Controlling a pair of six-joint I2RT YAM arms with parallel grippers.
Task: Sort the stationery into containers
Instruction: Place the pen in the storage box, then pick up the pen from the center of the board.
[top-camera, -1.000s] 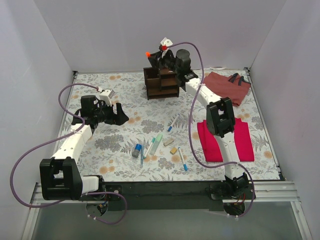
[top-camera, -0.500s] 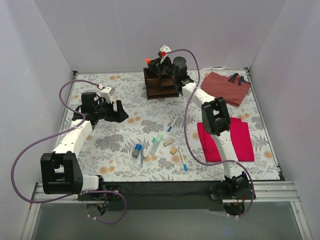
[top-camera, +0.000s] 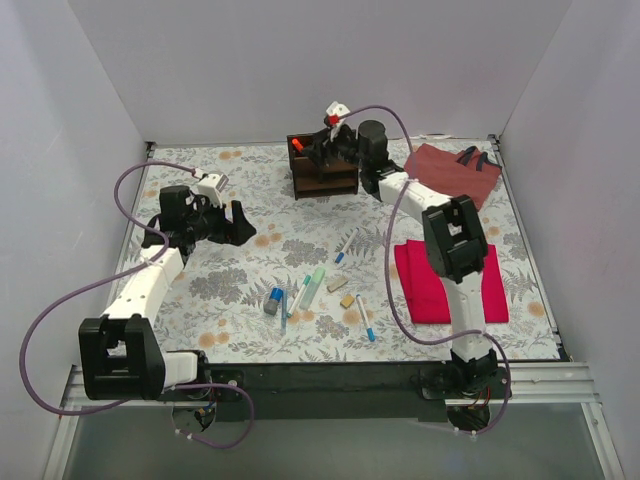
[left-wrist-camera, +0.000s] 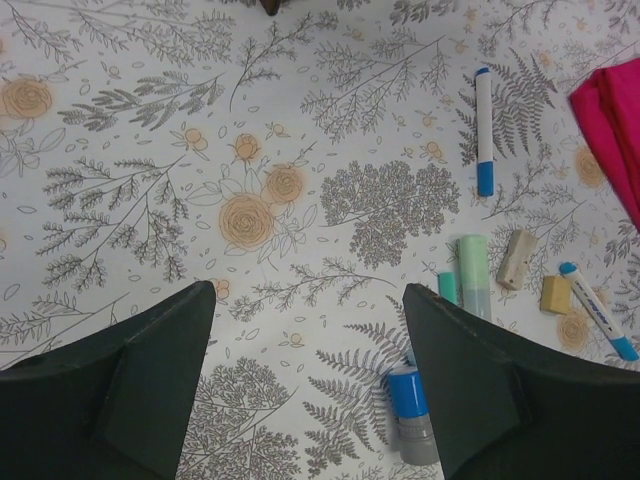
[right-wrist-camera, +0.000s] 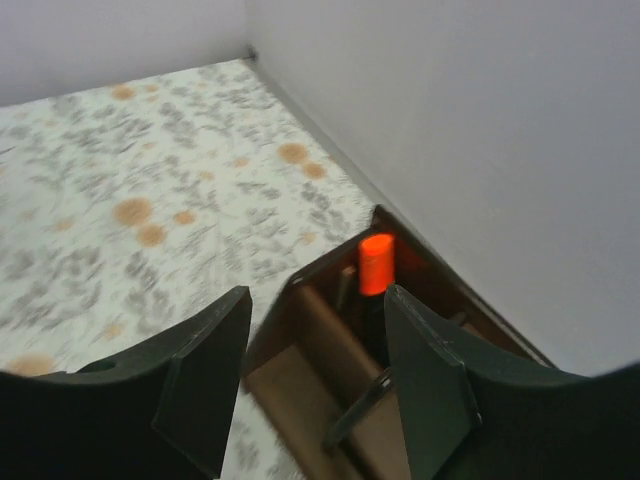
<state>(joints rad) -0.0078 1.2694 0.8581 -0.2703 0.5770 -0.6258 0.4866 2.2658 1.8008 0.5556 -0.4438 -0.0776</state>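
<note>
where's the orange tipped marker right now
In the top external view the orange-tipped marker sits in the back-left corner of the wooden organiser, at the far middle of the table, close by the open right end effector.

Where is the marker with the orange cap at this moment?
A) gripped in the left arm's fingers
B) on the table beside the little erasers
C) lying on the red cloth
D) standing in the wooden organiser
D: the right wrist view shows the orange-capped marker standing upright in a compartment of the wooden organiser, with nothing gripping it.
</note>
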